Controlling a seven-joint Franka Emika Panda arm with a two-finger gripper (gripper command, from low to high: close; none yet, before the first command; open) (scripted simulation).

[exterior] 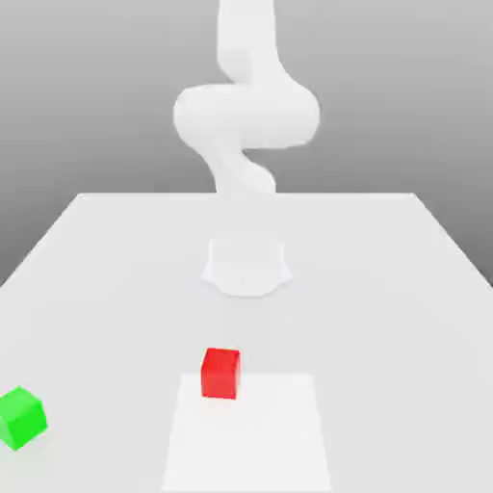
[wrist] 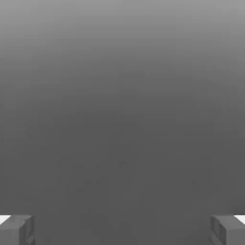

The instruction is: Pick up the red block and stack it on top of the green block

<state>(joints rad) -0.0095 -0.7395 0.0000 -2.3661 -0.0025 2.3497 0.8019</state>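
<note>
A: Where does the red block (exterior: 220, 373) sit?

B: On the white table (exterior: 385, 289), toward the near side in the exterior view, a little to that view's left of centre. It rests at the far edge, a little left of the middle, of a slightly brighter square patch (exterior: 248, 433) on the table top.

A: Which way does it point?

B: It is a cube, so no long axis stands out. It sits flat and upright, one face turned almost squarely toward the exterior camera, its edges roughly in line with the patch's edges.

A: And the green block (exterior: 20, 417)?

B: Well apart from the red one, far to the exterior view's left, close to the table's near edge. It sits flat too, but turned so a corner edge faces the camera.

A: The arm (exterior: 246, 111)?

B: It rises from its round base (exterior: 247, 267) at mid-table, behind the red block.

A: The gripper (wrist: 122, 230)?

B: In the hand view its two fingertips (wrist: 16, 230) stand wide apart at opposite sides, with nothing between them, only grey background ahead.
</note>
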